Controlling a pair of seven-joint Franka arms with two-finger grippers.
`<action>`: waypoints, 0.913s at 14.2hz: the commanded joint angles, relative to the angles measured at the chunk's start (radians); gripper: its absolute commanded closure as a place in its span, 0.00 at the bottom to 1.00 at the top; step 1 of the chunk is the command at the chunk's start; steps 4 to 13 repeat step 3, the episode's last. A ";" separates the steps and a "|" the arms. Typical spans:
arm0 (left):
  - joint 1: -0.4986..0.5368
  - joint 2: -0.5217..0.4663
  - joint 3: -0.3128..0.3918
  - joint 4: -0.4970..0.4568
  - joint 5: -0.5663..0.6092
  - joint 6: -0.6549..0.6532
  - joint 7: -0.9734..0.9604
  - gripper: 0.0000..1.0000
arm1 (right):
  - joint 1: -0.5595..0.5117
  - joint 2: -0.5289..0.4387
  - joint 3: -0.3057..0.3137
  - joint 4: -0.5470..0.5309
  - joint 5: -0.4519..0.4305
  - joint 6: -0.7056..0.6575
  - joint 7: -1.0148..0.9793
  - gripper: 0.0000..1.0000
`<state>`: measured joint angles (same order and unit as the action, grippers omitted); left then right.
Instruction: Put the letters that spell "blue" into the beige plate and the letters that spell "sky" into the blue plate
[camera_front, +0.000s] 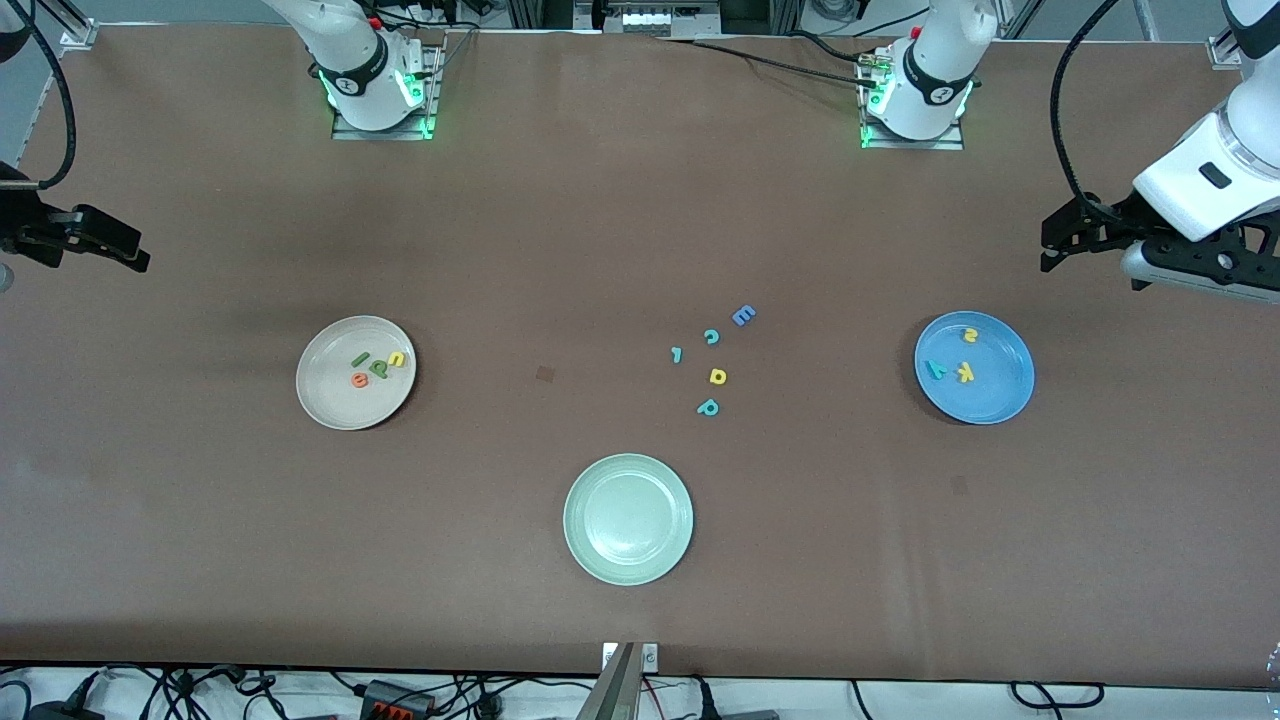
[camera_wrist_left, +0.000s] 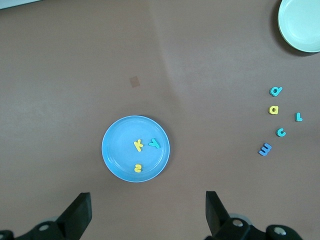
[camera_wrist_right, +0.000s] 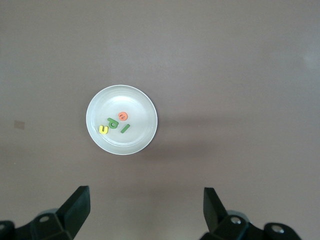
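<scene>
Big brown table (camera_front: 600, 200), that's pretty much the whole room here.
Cables (camera_front: 400, 692) tangled along the white floor strip at the camera-side edge.

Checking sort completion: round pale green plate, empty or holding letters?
Empty. The round pale green plate shows only bare surface in the front view; the five leftover foam letters lie on the table, farther from the camera.

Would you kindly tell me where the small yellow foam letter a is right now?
In the front view, the small yellow foam letter a lies on the bare brown table among the leftover letters, between the teal c and the teal p-shaped letter.
</scene>
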<state>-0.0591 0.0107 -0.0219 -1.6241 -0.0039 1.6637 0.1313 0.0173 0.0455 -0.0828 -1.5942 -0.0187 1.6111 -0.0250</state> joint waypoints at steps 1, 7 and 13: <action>-0.002 0.015 0.002 0.033 -0.016 -0.024 0.010 0.00 | -0.002 -0.022 0.002 -0.020 -0.017 -0.005 -0.015 0.00; -0.002 0.014 0.002 0.033 -0.016 -0.024 0.010 0.00 | -0.002 -0.022 0.002 -0.020 -0.017 -0.004 -0.015 0.00; -0.002 0.014 0.002 0.033 -0.016 -0.024 0.010 0.00 | -0.002 -0.022 0.002 -0.020 -0.017 -0.004 -0.015 0.00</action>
